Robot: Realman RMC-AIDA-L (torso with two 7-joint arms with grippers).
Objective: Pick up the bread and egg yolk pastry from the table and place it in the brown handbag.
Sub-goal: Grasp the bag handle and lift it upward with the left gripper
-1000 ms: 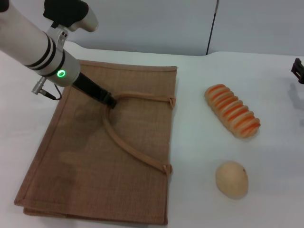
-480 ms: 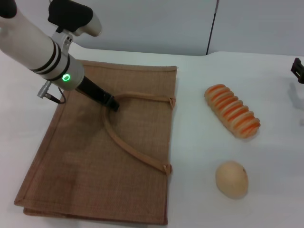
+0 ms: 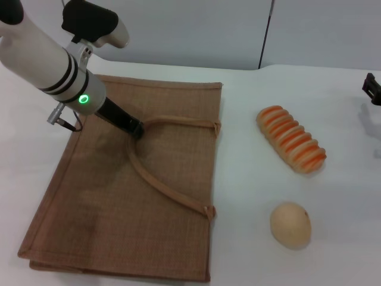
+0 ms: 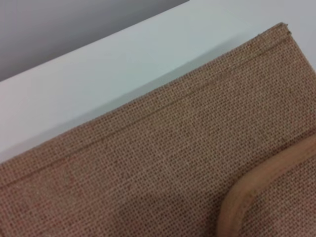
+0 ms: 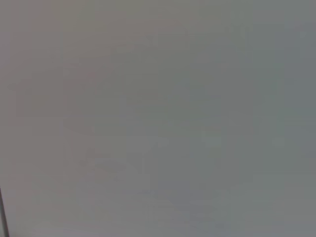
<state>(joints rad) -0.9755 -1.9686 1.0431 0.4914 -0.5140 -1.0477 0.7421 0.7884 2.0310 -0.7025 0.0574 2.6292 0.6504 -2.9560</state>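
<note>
- Head view: the handbag (image 3: 149, 179) lies flat on the left part of the white table (image 3: 333, 250), its mouth edge facing the food.
- One strap handle (image 3: 161, 179) arcs across the upper face of the bag, both ends fixed near the mouth edge.
- Left gripper (image 3: 136, 129) reaches down from the upper left onto the bag, its dark tip right at the bend of the handle. Its fingers are apart and closing; I cannot tell whether they have the strap.
- A green light (image 3: 84, 99) glows on the left arm's wrist.
- Bread (image 3: 291, 147) lies on the table to the right of the bag, set at a slant, clear of the bag and untouched.
- Pastry (image 3: 290, 224) sits on the table nearer the robot than the bread, apart from it and from the bag.
- Right gripper (image 3: 373, 89) shows only as a dark bit at the far right edge, well away from the food; whether it is open or closed cannot be told.
- Left wrist view: close burlap weave, the bag's trimmed edge against the table, and a curve of the handle.
- Right wrist view: only a plain grey surface.
</note>
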